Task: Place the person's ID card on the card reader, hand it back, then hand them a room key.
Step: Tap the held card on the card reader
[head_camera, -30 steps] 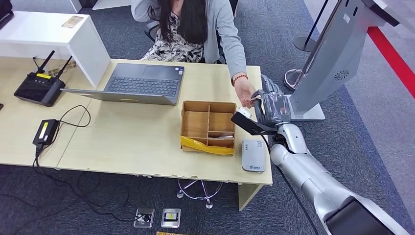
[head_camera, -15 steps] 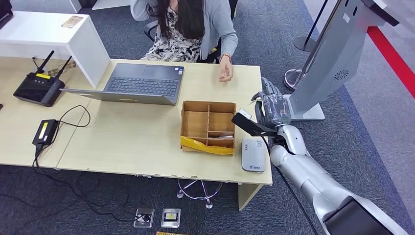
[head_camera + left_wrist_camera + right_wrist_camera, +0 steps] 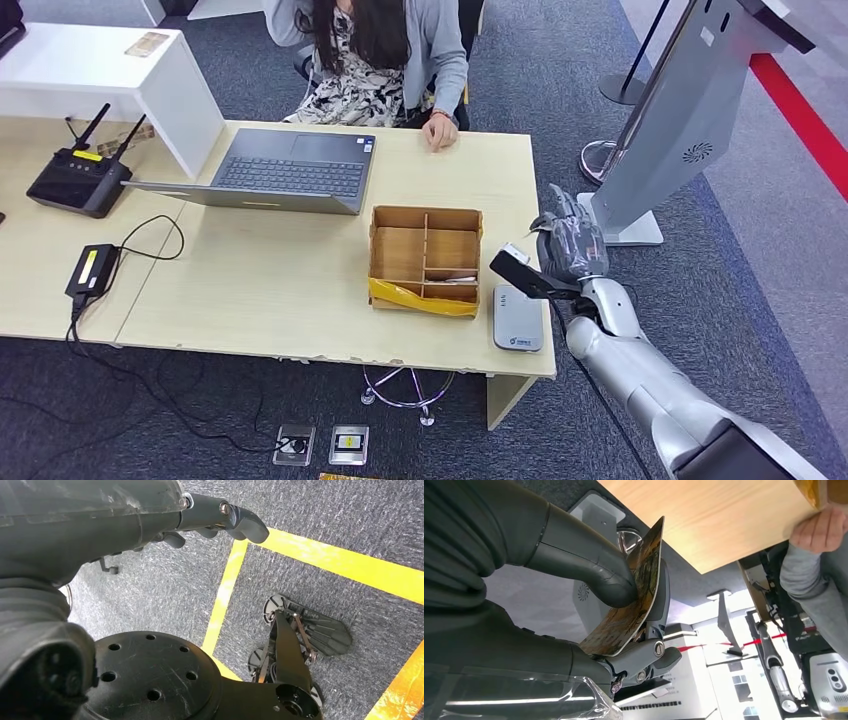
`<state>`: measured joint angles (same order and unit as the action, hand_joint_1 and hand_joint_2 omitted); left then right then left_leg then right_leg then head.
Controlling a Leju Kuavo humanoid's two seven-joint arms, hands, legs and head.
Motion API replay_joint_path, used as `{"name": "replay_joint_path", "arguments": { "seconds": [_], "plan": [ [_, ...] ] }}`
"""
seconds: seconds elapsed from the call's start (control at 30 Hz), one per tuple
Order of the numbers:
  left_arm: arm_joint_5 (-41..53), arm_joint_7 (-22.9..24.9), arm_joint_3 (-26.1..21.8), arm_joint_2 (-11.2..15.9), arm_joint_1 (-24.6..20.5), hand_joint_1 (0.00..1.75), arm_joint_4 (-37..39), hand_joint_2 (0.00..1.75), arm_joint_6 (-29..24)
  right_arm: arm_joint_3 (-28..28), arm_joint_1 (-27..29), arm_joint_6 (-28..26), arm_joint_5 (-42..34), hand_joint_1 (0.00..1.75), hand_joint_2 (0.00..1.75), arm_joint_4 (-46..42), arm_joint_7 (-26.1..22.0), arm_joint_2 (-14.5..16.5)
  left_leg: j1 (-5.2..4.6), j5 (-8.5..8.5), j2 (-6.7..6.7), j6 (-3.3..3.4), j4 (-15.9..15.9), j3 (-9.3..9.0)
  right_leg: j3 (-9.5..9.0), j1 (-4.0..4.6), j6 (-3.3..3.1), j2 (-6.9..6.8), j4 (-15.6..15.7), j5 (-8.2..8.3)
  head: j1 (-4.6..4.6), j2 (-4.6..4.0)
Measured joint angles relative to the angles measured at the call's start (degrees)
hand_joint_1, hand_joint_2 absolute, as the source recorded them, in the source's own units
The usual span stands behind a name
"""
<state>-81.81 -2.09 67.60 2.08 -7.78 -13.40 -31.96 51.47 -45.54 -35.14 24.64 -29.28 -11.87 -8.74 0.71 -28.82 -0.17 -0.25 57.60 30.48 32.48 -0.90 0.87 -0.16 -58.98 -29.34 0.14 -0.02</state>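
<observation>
My right hand [image 3: 570,245] hovers just off the table's right edge, beyond the white card reader [image 3: 518,318] that lies near the front corner. In the right wrist view its thumb [image 3: 584,565] and fingers pinch the person's ID card [image 3: 634,600], a thin card with a brownish printed face, held on edge. The person sits at the far side with a hand [image 3: 438,130] resting on the table, also seen as a hand [image 3: 821,530] at the table edge. A wooden compartment box [image 3: 425,212] beside the reader holds a light card [image 3: 455,280]. My left hand [image 3: 200,515] hangs over the floor, holding nothing.
An open laptop [image 3: 290,170] sits on the wooden table [image 3: 280,290] in front of the person. A black router [image 3: 80,180] and a power adapter [image 3: 92,270] lie at the left. A grey kiosk stand [image 3: 680,120] rises close to my right hand.
The person's hand has let go of the card and drawn back to the table's far edge. My right hand, holding the card, has moved nearer and toward the reader.
</observation>
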Motion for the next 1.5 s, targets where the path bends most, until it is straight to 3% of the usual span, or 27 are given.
{"name": "replay_joint_path", "arguments": {
  "seconds": [0.67, 1.5],
  "plan": [
    [2.17, 3.88, 0.54, 0.42, -0.10, 0.00, -0.05, 0.00, -1.20, 5.63, 7.56, -1.02, -2.25, 1.75, 1.75, -16.69, 6.85, -5.55, 0.00, 0.00, 0.02, 0.00, 0.00, 0.00, 0.01, 0.00, 0.00, 0.02, 0.01, 0.00, 0.00, 0.01],
    [2.08, 6.35, 1.53, -0.11, -0.18, 0.00, -1.14, 0.00, -3.73, 8.76, 10.73, 1.35, -8.51, 1.75, 1.75, -15.94, 5.73, -7.74, 0.00, -0.01, 0.03, 0.00, 0.00, 0.00, 0.02, 0.00, 0.00, 0.04, 0.02, 0.00, -0.01, 0.00]
  ]
}}
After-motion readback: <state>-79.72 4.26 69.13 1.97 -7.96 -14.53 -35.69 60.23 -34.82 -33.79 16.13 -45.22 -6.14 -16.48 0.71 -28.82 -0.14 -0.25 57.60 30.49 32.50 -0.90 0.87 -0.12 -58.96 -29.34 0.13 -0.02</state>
